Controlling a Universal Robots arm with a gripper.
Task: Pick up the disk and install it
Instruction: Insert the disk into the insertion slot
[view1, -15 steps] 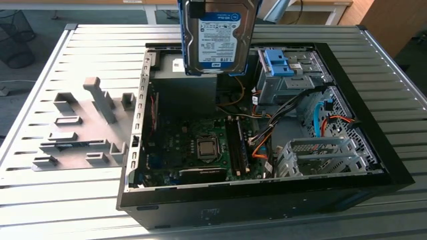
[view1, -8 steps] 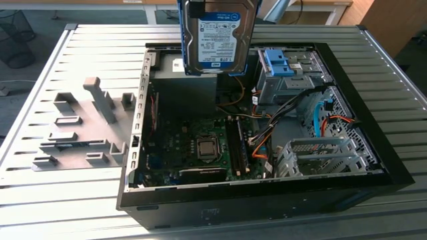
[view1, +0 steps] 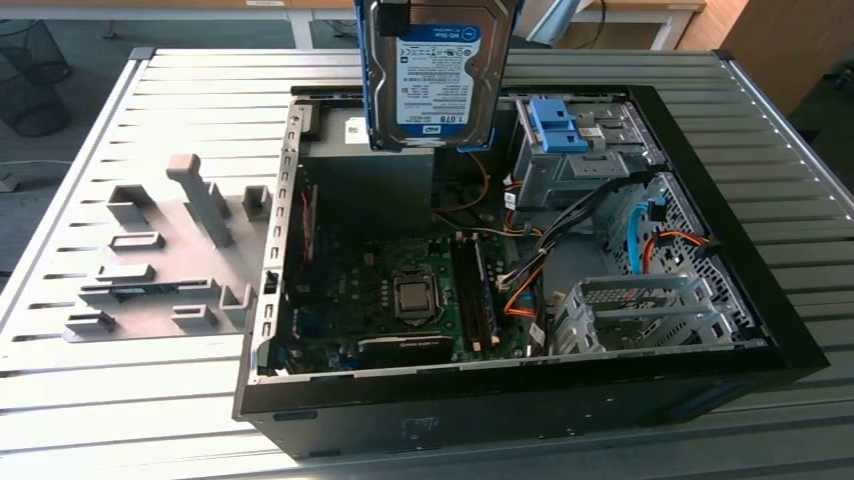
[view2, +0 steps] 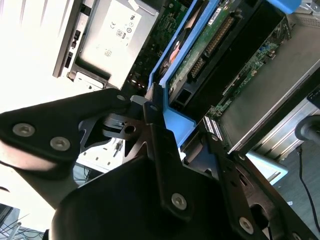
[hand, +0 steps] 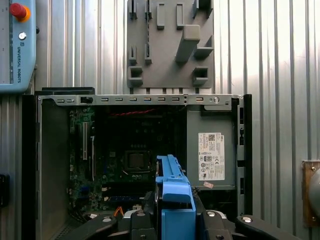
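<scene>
Gripper is clamped narrow on the disk, with its fingers squeezing the blue rail from both sides in both wrist views, so it's holding and not empty. In the exterior view the disk hangs upright in the air, label toward the camera, over the far edge of the open computer case and touching nothing below. Progress, as a judgement: pickup looks done, install not done, since the disk is in no bay and sits well above the case interior. On the exterior view's right, just beside the disk, is the drive cage with a bare blue bracket on top. Orange and blue cables run loose between that cage and the near right corner and crowd that side. The motherboard lies flat in the middle of the case floor. The grey box with the white sticker fills the far corner under the disk. The case walls make a hard rim all round, and there is open air above them. On the exterior view's left, a grey fixture board lies on the slatted table, well apart from the disk, and the table beyond the case looks bare enough for arm travel
</scene>
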